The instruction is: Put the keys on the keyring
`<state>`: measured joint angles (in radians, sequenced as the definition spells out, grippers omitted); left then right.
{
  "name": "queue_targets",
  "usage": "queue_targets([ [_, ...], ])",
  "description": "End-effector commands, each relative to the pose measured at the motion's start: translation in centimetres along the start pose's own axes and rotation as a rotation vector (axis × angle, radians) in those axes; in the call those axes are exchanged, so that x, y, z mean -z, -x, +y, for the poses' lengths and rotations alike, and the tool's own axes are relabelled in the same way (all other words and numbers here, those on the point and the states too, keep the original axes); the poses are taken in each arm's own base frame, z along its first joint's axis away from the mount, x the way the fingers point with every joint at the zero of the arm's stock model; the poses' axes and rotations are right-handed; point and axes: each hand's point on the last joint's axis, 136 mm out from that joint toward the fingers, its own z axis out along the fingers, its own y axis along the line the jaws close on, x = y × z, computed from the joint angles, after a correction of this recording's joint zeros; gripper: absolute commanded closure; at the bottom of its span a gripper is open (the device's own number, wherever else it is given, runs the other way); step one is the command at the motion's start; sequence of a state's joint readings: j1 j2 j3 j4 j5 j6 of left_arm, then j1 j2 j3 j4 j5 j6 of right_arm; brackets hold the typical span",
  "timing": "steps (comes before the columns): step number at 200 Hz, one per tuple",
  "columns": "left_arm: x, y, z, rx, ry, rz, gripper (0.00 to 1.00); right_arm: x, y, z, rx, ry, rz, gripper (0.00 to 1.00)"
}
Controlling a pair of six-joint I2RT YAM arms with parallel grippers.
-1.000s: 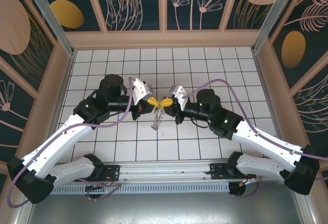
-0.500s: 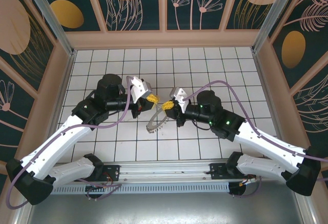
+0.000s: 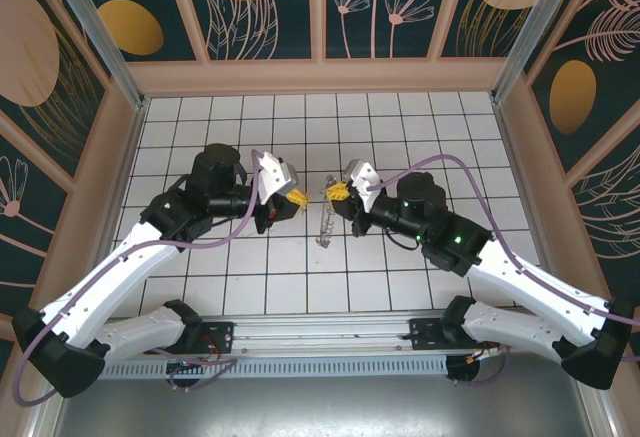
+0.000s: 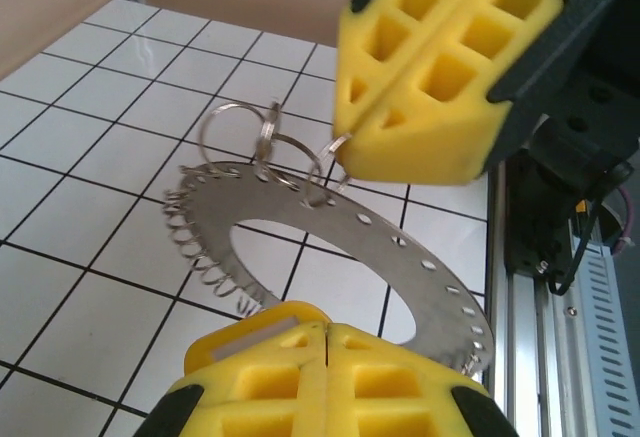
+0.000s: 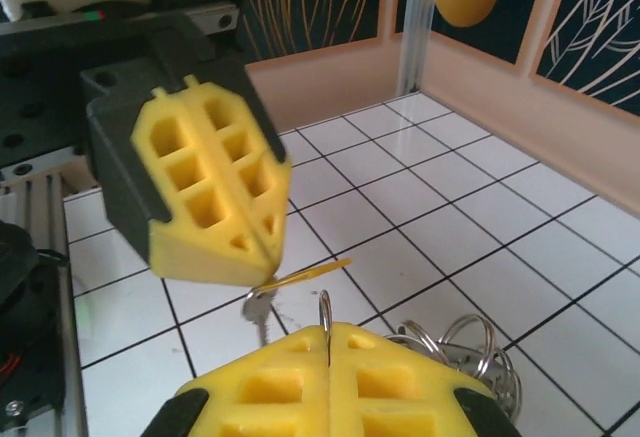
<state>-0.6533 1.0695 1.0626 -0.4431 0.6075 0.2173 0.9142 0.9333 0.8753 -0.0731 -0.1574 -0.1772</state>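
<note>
White tiled table (image 3: 400,127) inside an enclosure with leaf-patterned walls. Nearest in the right wrist view, the right gripper (image 5: 328,342) is clamped on a small wire loop of the keyring (image 4: 330,219), which hangs below it above the table. Just beyond, the left gripper (image 5: 258,257) faces it, closed, apparently pinching the brass key (image 5: 300,275). The key's long axis points toward the loop. The grip on the key is hard to make out.
</note>
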Motion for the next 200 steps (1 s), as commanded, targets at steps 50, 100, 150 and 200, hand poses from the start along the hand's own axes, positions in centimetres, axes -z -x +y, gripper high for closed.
queue_targets([
  [50, -0.9, -0.5, -2.1, 0.006, -0.127, 0.048, 1.00, -1.3, 1.8, -0.8, 0.079, 0.022, -0.014, 1.00],
  [100, -1.3, 0.1, -1.8, 0.013, -0.132, 0.029, 1.00, -1.5, 1.0, 0.4, 0.072, 0.110, -0.003, 1.00],
  [150, -1.8, 0.6, -1.0, 0.012, -0.108, 0.026, 1.00, -1.1, 0.3, 1.4, 0.068, 0.168, 0.013, 1.00],
  [200, -1.6, 1.6, -0.7, 0.001, -0.088, -0.007, 1.00, -0.9, -1.0, 1.4, 0.061, 0.165, 0.061, 1.00],
])
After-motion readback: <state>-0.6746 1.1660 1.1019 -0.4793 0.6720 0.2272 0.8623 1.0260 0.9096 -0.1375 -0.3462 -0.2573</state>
